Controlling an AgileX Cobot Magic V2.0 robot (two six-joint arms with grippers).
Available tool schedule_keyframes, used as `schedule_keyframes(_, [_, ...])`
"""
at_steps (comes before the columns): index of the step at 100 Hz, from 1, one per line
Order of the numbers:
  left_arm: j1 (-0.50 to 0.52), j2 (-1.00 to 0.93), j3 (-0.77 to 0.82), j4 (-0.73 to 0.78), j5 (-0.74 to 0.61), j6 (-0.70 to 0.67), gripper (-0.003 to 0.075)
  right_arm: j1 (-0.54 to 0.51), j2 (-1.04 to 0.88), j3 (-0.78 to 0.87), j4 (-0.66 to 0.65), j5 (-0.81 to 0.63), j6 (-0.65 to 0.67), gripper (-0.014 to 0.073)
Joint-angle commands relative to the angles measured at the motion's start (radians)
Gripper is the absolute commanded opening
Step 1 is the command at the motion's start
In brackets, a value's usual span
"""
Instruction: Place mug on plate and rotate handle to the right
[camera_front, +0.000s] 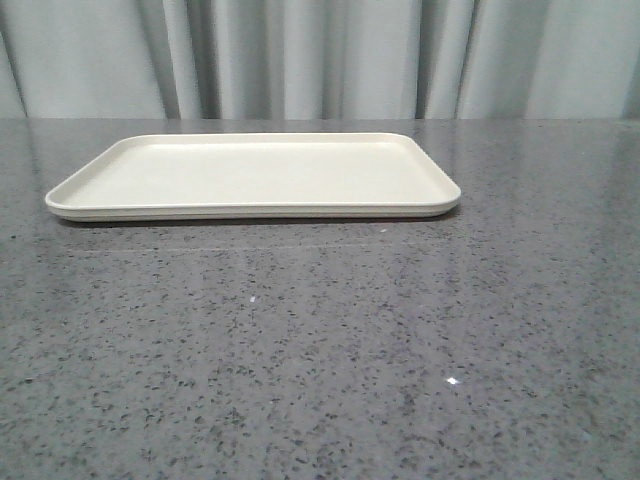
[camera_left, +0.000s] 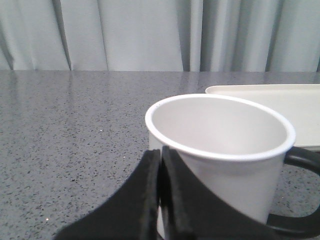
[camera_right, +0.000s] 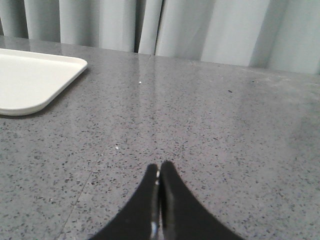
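Observation:
The white mug (camera_left: 235, 185) stands on the grey table right behind my left gripper (camera_left: 161, 150); its black handle (camera_left: 304, 159) sticks out toward the cream plate (camera_left: 280, 97). The left jaws are shut, just in front of the mug's outer wall near its rim, and hold nothing. The front view shows only the plate (camera_front: 250, 175), lying bare at the back of the table, with no mug and no gripper in sight. My right gripper (camera_right: 159, 167) is shut and hovers over bare tabletop, with the plate (camera_right: 30, 80) off to one side.
A speckled grey stone tabletop (camera_front: 330, 350) spreads in front of the plate. Grey curtains (camera_front: 320, 60) hang behind the table's far edge.

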Motion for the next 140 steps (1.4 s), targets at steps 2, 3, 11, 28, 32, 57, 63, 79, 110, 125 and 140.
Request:
schedule_keyframes(2, [0.002, -0.029, 0.011, -0.002, -0.085, -0.007, -0.0020, -0.006, -0.022, 0.002, -0.011, -0.082, 0.001, -0.0067])
schedule_keyframes(3, [0.002, -0.029, 0.011, -0.002, -0.085, -0.007, -0.0020, -0.006, -0.022, 0.002, -0.011, -0.082, 0.001, -0.0067])
schedule_keyframes(11, [0.002, -0.029, 0.011, -0.002, -0.085, -0.007, -0.0020, -0.006, -0.022, 0.002, -0.011, -0.082, 0.001, -0.0067])
schedule_keyframes(28, [0.002, -0.029, 0.011, -0.002, -0.085, -0.007, -0.0020, -0.006, -0.022, 0.001, -0.011, -0.083, 0.001, -0.0067])
schedule_keyframes(32, [0.002, -0.029, 0.011, -0.002, -0.085, -0.007, -0.0020, -0.006, -0.022, 0.001, -0.011, -0.086, 0.001, -0.0067])
schedule_keyframes(57, [0.002, -0.029, 0.009, -0.002, -0.145, -0.007, -0.0020, -0.005, -0.022, -0.002, -0.011, -0.309, 0.001, -0.0067])
schedule_keyframes(63, [0.002, -0.029, 0.005, -0.007, -0.170, -0.007, -0.0020, -0.004, -0.022, -0.022, -0.011, -0.323, 0.001, -0.0067])
schedule_keyframes(79, [0.002, -0.029, -0.063, -0.122, -0.125, -0.007, -0.0020, -0.004, -0.019, -0.142, -0.011, -0.170, 0.001, -0.0067])
schedule_keyframes(110, [0.002, 0.069, -0.423, -0.153, 0.317, -0.007, -0.0020, -0.004, 0.080, -0.441, 0.009, 0.315, 0.001, -0.0067])
schedule_keyframes(125, [0.002, 0.200, -0.592, -0.153, 0.494, -0.007, -0.0020, -0.004, 0.184, -0.555, 0.057, 0.433, 0.001, -0.0067])
schedule_keyframes(140, [0.002, 0.351, -0.749, -0.153, 0.685, -0.007, -0.0020, -0.004, 0.291, -0.649, 0.088, 0.527, 0.001, -0.0067])
